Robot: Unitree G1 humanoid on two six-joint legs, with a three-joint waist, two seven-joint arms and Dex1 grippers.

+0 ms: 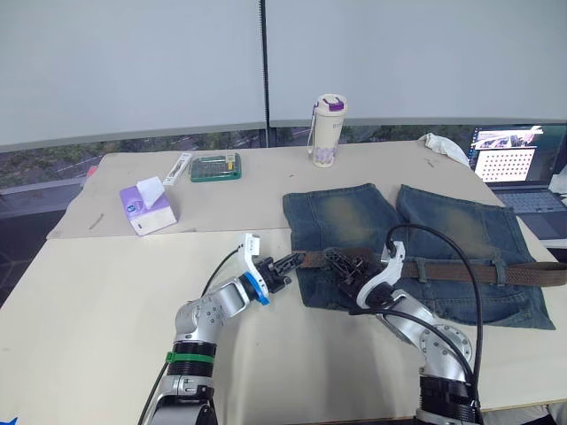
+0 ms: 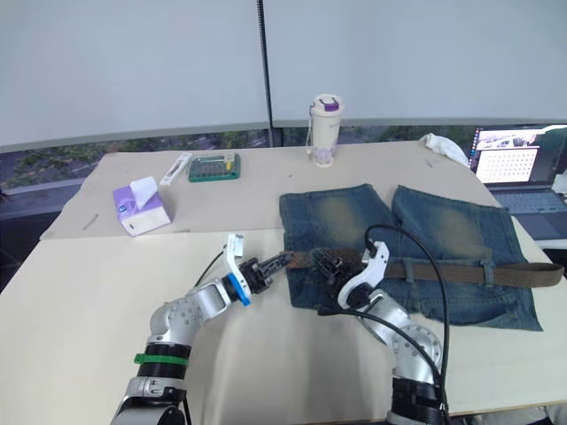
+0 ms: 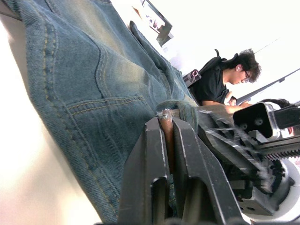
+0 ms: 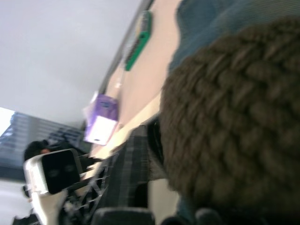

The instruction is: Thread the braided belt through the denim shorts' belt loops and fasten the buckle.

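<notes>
The denim shorts [image 1: 443, 221] lie flat on the table, waistband toward me. The braided belt [image 1: 461, 270] runs along the waistband, under a belt loop [image 1: 500, 270], and its far end hangs past the shorts' right edge. My left gripper [image 1: 295, 261] sits at the shorts' left edge, shut on the belt's near end [image 3: 167, 136]. My right gripper [image 1: 341, 264] rests on the waistband just right of it, right at the belt, whose brown weave [image 4: 229, 117] sits very close in the right wrist view. No buckle shows.
A purple tissue box [image 1: 148, 208], a green tray [image 1: 215, 166] and a white bottle [image 1: 327, 131] stand at the back of the table. A laptop [image 1: 518, 168] and a white cloth [image 1: 443, 146] are at the back right. A seated person [image 3: 220, 84] is beyond the table.
</notes>
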